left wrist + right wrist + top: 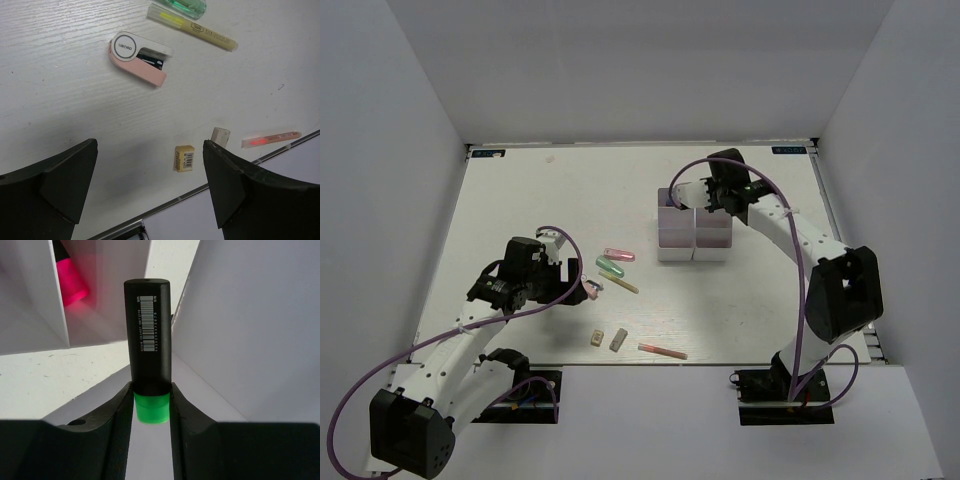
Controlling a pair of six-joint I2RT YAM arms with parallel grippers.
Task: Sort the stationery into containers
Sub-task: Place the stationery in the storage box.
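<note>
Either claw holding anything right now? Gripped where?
Right claw pinches the black highlighter at the end with the green cap. Left claw is open and holds nothing.

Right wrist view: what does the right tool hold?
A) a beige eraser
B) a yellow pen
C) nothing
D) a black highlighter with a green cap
D: the right tool is shut on the highlighter, gripping it at its green cap, with the black barrel sticking out ahead.
</note>
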